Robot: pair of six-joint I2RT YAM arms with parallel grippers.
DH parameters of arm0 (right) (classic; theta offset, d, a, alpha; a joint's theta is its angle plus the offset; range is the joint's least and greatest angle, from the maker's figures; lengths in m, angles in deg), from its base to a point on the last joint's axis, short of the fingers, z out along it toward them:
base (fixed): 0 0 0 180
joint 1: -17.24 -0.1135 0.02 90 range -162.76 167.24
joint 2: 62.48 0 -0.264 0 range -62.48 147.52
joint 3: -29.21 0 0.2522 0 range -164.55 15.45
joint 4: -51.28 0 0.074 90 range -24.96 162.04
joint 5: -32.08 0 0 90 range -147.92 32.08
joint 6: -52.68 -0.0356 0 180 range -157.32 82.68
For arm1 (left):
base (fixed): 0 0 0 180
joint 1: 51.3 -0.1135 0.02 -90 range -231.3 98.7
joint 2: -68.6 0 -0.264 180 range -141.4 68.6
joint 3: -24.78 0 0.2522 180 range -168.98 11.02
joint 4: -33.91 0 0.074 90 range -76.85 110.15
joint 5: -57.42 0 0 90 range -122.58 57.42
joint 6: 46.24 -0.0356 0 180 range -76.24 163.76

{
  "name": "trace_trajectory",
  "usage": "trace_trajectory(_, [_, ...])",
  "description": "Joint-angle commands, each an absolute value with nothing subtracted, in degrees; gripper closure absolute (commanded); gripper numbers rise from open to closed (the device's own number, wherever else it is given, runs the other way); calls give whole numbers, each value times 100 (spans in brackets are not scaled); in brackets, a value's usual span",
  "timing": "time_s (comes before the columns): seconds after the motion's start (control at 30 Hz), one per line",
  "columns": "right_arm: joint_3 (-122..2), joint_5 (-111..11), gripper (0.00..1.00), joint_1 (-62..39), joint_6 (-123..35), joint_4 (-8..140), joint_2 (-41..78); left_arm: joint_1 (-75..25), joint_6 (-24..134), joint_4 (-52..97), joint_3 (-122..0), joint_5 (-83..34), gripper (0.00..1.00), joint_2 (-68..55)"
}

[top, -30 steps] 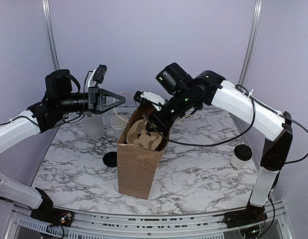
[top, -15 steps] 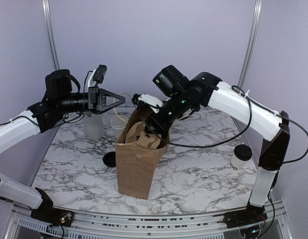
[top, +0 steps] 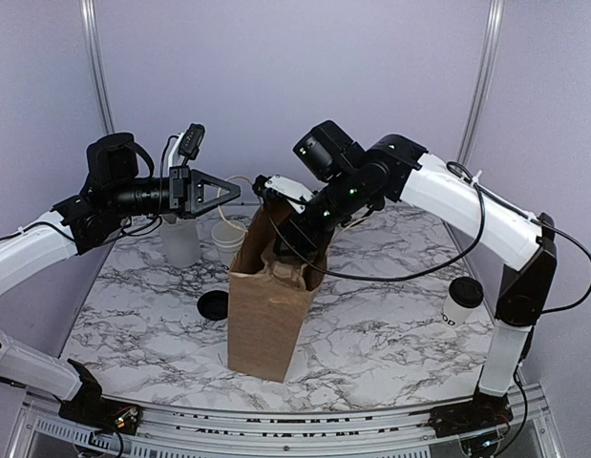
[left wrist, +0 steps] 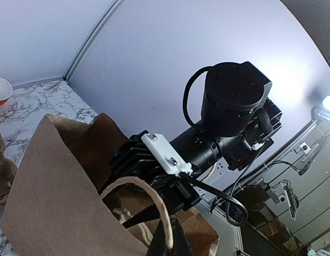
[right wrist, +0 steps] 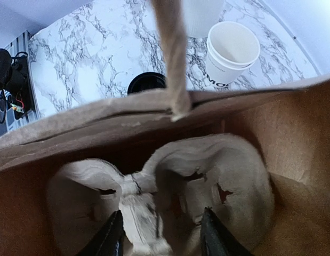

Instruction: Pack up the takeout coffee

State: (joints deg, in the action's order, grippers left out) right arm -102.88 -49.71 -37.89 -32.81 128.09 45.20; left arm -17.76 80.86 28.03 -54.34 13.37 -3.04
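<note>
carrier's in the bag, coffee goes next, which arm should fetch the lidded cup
Right arm, likely: its jaws are open, and the lidded cup stands near its base. The left arm has jaws shut on the bag handle.

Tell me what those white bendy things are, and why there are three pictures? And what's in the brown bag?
Those are a robot's two arms, a left arm and a right arm, bolted to a marble-look table. One picture looks down from above and behind them. The other two come from small cameras on each arm's wrist. The left tool is shut on the handle of the brown paper bag. The right tool reaches into the bag, fingers apart, above a brown cardboard cup carrier sitting inside. On the table stand the takeout coffee with its black lid, far right, plus an open white cup, a tall white tumbler and a loose black lid.
</note>
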Motion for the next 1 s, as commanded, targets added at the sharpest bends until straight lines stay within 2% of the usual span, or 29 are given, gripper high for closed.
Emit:
trace_trajectory(0.0, [-10556, -5051, 50, -3870, -3311, 12852, 4532, -1803, 8043, 2893, -5357, 1323, 99, -189])
trace_trajectory(0.43, [-10690, -5070, 26, -3875, -3350, 12714, 4359, -1803, 8067, 2900, -5366, 1311, 99, -225])
trace_trajectory(0.97, [-10767, -5325, 10, -3875, -3620, 11903, 3999, -1800, 8104, 2885, -5462, 1336, 98, -269])
